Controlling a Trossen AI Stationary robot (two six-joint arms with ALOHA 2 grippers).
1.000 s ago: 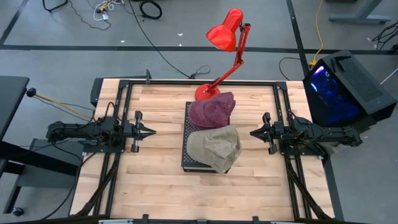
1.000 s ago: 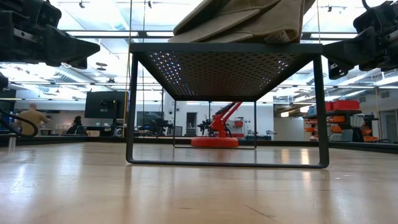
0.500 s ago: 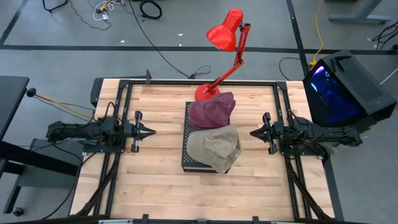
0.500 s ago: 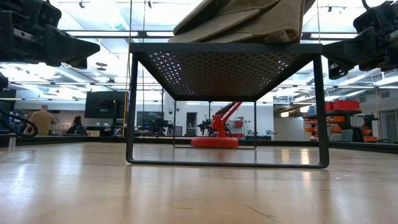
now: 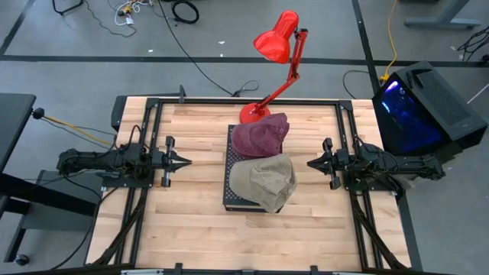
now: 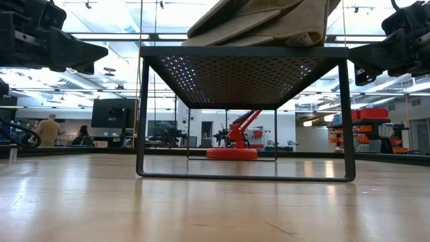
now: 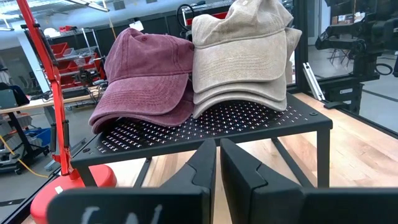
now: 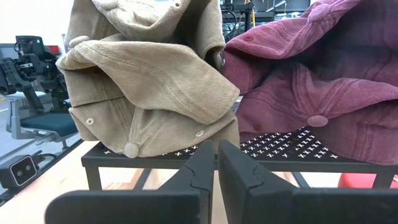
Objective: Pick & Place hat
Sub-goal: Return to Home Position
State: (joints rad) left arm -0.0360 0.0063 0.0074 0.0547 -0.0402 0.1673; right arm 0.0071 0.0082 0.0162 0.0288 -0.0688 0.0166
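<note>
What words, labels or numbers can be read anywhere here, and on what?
No text can be read.
On the left gripper, white marks: too blurred to read.
On the brown caps and red caps: no lettering shows.

Red lamp [image 5: 275, 44] on the wooden table [image 5: 191, 221] (blue-lit computer case [image 5: 424, 107] beside).
</note>
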